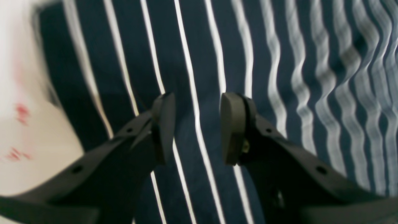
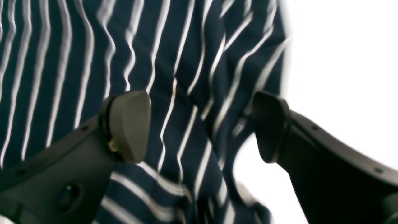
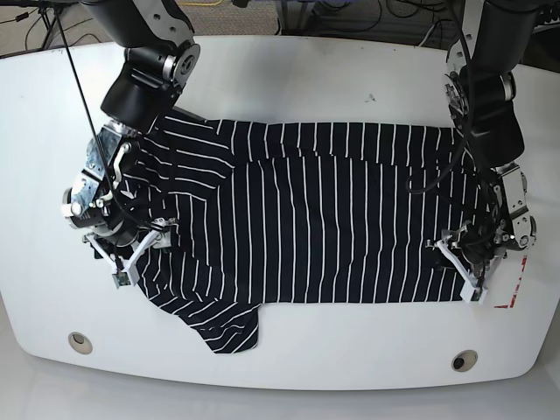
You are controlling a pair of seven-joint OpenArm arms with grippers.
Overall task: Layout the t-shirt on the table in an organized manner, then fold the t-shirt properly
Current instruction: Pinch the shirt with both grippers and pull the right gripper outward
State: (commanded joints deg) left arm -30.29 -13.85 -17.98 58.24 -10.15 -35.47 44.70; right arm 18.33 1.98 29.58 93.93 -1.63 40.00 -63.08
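The t-shirt (image 3: 315, 219), dark navy with thin white stripes, lies spread across the white table (image 3: 350, 79), with one sleeve (image 3: 223, 328) pointing toward the front edge. My left gripper (image 1: 197, 124) is open just above flat striped fabric near the shirt's edge (image 3: 459, 269). My right gripper (image 2: 199, 124) stands wide open over a wrinkled, folded part of the t-shirt (image 2: 186, 93) by its other end (image 3: 140, 254). Neither gripper holds anything.
Red-and-white tape (image 3: 512, 297) marks the table beside my left gripper, and its red marks (image 1: 20, 113) show blurred in the left wrist view. Two round metal grommets (image 3: 80, 341) (image 3: 465, 360) sit near the front edge. Cables lie beyond the back edge.
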